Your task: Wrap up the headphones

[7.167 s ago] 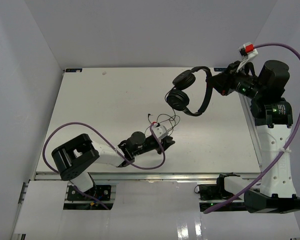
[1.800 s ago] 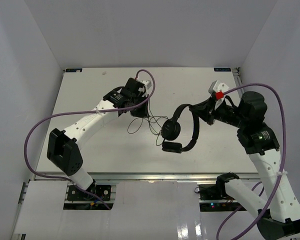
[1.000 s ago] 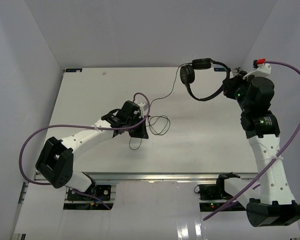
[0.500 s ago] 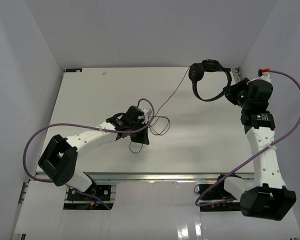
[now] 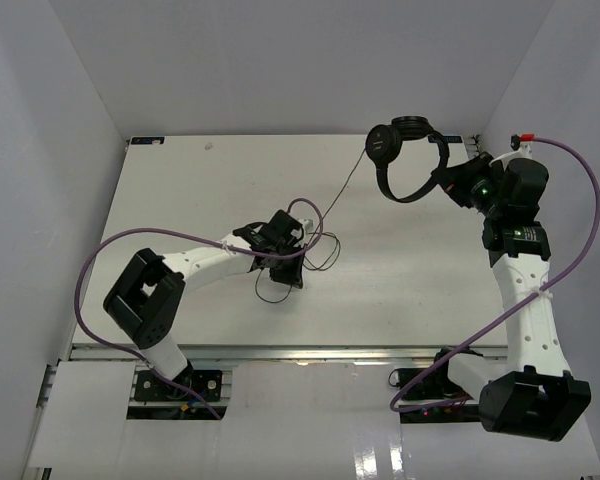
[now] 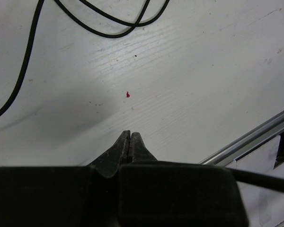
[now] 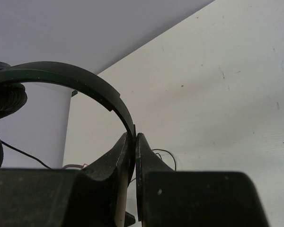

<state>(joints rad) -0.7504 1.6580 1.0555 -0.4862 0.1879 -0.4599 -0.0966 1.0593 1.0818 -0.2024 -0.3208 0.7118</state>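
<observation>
Headphones [image 5: 408, 150] now hang at two o'clock, cups just swung round. My right end effector [image 7: 134, 137] stays clamped on the headband [image 7: 75, 80]. The cord [image 5: 342, 188] trails toward my left end effector [image 6: 130, 136], pinched shut on it: wrapping barely started.

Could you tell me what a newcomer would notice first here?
The black over-ear headphones are held up above the far right of the white table, curved headband pinched in the right gripper. Their thin black cord trails to loose loops near the shut left gripper mid-table.

Black headphones [image 5: 383, 143], white table [image 5: 180, 200], purple cable [image 5: 552, 141], tiny red speck [image 6: 128, 94] on table
</observation>
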